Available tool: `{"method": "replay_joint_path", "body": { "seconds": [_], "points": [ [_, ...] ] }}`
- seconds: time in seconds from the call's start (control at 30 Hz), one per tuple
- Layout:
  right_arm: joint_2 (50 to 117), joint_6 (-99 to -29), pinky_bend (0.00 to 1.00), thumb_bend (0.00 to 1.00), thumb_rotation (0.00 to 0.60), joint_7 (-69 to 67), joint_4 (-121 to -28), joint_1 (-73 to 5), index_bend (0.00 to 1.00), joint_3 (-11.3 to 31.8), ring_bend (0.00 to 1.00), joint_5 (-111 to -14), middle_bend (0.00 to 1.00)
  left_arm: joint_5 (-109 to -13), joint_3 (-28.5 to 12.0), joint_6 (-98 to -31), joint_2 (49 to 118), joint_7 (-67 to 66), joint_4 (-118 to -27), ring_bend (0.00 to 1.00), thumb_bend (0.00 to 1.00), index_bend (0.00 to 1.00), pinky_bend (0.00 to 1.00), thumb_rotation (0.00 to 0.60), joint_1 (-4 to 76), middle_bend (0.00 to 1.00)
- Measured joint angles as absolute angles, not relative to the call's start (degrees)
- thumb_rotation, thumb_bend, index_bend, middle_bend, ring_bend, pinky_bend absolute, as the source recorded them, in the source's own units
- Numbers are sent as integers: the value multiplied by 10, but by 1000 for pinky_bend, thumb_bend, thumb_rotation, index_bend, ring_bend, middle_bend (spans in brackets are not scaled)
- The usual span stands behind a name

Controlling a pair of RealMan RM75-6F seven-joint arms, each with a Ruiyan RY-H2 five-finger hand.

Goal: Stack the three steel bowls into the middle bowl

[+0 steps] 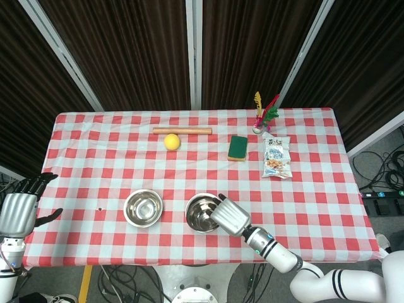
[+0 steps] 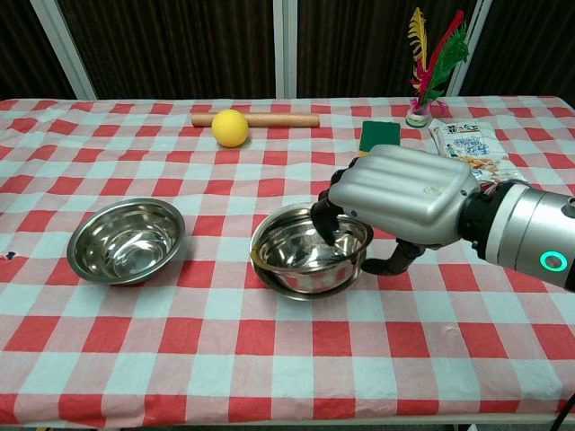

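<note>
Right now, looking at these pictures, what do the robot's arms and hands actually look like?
The right hand has a ridged, silver-grey metal back and dark fingers. Behind it comes a black wrist ring, then a silver forearm bearing a glowing green ring; further back the arm is white with black bands. The left hand is likewise silver with dark fingers, on a pale arm.

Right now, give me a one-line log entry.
right hand: holds carried bowl nested in middle bowl | left hand: open, idle | left bowl: unstacked
</note>
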State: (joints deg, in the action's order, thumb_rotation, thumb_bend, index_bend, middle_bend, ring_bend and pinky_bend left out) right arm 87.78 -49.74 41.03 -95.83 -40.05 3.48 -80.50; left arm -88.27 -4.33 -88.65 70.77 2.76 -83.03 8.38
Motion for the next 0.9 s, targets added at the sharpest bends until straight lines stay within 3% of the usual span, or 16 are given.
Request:
{"method": "replay_joint_path", "body": {
  "seconds": [0.13,0.4,0.63,0.9],
  "points": [
    [858,-492,0,21,600,426,-983,-408,0,35,0,-782,62,-883,-44,-886,707,27,-832,252,110,269,280,600,84,314],
    [794,-531,0,20,600,437,-1048,-399,0,39,0,-779,54,-887,-44,-887,705,26,-838,252,110,269,280,600,86,314],
    [680,-623,0,0,600,428,-1131,-357,0,45,0,-793,60,-896,-34,-874,702,13,-849,251,110,269,299,600,89,314],
    [564,-722,0,0,600,336,-1176,-295,0,68,0,-794,59,-962,7,-816,703,-41,-888,252,116,270,309,600,119,314]
  ]
}}
